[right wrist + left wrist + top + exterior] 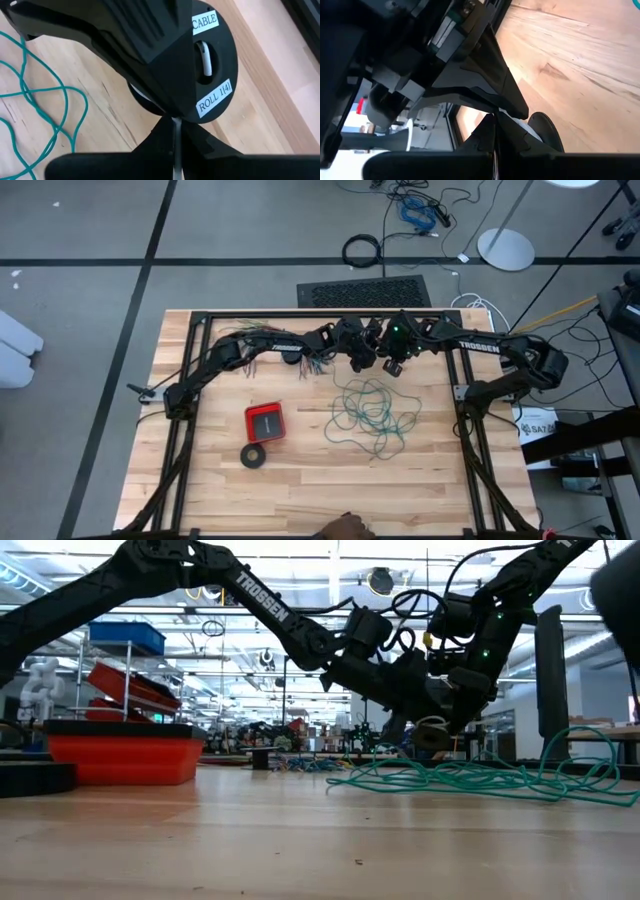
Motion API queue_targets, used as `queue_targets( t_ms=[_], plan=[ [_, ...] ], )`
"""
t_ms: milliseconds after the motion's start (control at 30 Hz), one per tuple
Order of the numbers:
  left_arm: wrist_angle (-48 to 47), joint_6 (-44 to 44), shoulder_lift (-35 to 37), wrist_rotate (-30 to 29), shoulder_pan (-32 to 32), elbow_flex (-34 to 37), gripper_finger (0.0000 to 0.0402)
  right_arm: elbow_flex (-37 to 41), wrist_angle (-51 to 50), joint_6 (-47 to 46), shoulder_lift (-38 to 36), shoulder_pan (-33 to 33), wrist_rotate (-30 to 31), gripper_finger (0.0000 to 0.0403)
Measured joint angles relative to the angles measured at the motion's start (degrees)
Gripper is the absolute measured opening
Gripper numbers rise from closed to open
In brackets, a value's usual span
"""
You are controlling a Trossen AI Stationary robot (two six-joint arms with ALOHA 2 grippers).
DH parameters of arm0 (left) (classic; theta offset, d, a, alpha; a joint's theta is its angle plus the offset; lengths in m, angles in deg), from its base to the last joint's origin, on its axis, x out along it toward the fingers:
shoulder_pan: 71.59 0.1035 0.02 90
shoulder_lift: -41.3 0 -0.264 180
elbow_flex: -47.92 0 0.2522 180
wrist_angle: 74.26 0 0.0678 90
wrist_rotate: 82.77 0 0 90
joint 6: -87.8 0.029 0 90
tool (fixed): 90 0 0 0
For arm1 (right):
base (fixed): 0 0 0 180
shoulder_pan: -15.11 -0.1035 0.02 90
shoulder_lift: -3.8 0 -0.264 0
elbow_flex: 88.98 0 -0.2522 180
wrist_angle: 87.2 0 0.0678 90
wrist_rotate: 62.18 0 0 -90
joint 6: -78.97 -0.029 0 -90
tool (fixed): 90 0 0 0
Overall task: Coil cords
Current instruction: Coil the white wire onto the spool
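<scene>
Teal-green wire [372,412] lies just on the near side of both claws, toward the counter's front edge, and that is the relation the coming move turns on. The left claw [358,360] and the right claw [393,364] hang side by side over the far middle of the wooden counter [420,480], both pinched fully shut. In the right wrist view, the right claw's tips meet beneath a black round spool [200,65] labelled "CABLE" and "ROLL", with a strip of white cord [203,57] showing in its slot. Whether either claw truly grips the spool I cannot tell; both press close against it.

From there the wire spreads outward as a loose, flat tangle of overlapping loops, its top loops reaching up almost under the claws. The sprawl has no single direction; if anything it runs slightly longer from the claws toward the front edge, with strands trailing to the right side too. By my judgement both arms are about equally near, the right a shade closer to the tangle's far loops.

Farther left sit a red box [265,422] and a black tape ring [254,455], well apart from the wire.
</scene>
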Motion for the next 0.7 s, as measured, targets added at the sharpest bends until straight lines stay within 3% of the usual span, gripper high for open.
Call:
queue_targets(
  t_ms=[700],
  plan=[
    [0.0,-2.4,0.0,0.2,0.2,0.0,0.0006,0.0,-0.1,0.0,0.0,0.0,0.1,0.0]
  ],
)
